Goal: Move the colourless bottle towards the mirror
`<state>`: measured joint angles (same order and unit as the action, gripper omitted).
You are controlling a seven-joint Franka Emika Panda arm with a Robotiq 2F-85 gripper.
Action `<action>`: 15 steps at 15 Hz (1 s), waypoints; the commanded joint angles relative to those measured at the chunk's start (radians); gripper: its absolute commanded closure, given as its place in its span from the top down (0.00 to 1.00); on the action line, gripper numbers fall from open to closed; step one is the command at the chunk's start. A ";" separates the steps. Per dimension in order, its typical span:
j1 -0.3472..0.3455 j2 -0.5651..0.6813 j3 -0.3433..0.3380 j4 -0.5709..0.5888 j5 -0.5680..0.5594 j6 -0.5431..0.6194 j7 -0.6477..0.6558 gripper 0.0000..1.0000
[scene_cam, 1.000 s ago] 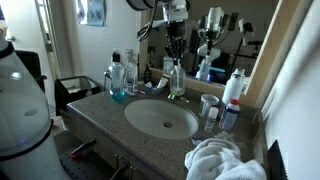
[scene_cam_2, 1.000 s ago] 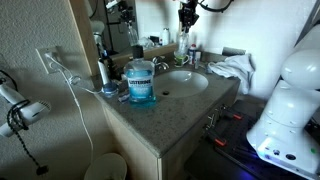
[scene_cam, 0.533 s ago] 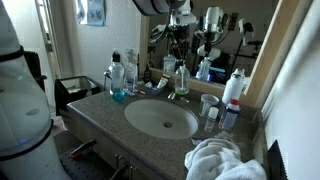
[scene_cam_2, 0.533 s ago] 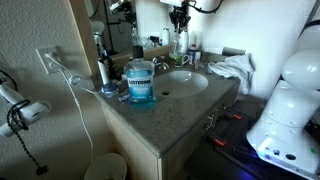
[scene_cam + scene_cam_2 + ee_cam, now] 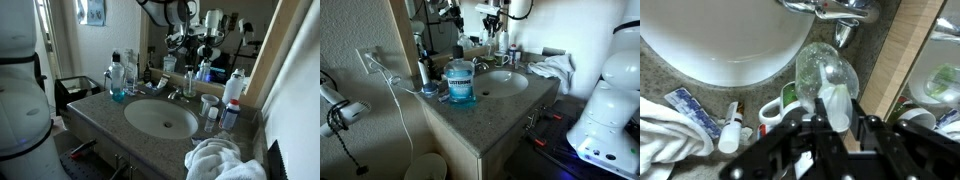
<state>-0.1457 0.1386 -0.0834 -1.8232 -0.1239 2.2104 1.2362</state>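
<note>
Colourless bottle (image 5: 190,68) hangs below the gripper (image 5: 188,52) in an exterior view, at the back of the counter (image 5: 100,105). It sits close in front of the mirror (image 5: 245,25) and behind the faucet (image 5: 175,93). It is small and lost among reflections here, so its outline is uncertain. The sink basin (image 5: 160,118) lies well to the near side of it.

In an exterior view from the counter's end, you have the gripper (image 5: 492,25) up at the back wall, with the bottle (image 5: 493,42) probably beneath it. The blue mouthwash bottle (image 5: 461,82) stands well apart at the near corner.

The wrist view gives the clearer finding. The fingers (image 5: 802,138) are closed narrow on the bottle's neck. The bottle (image 5: 825,72) sits over the granite just beside the mirror's wooden frame (image 5: 908,55), past the sink rim.

Assessment: transport towards the mirror appears nearly complete. Whether the base touches the counter cannot be told. You have yet to set it down and let go.
</note>
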 commanded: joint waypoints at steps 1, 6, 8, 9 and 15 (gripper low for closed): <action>0.008 0.104 -0.028 0.110 0.046 0.002 -0.091 0.07; 0.001 0.192 -0.055 0.185 0.095 -0.006 -0.167 0.07; -0.002 0.213 -0.065 0.196 0.114 -0.008 -0.186 0.07; -0.003 0.222 -0.070 0.199 0.121 -0.008 -0.196 0.07; -0.001 0.247 -0.090 0.191 0.143 -0.007 -0.211 0.07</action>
<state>-0.1501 0.3714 -0.1615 -1.6536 -0.0099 2.2131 1.0531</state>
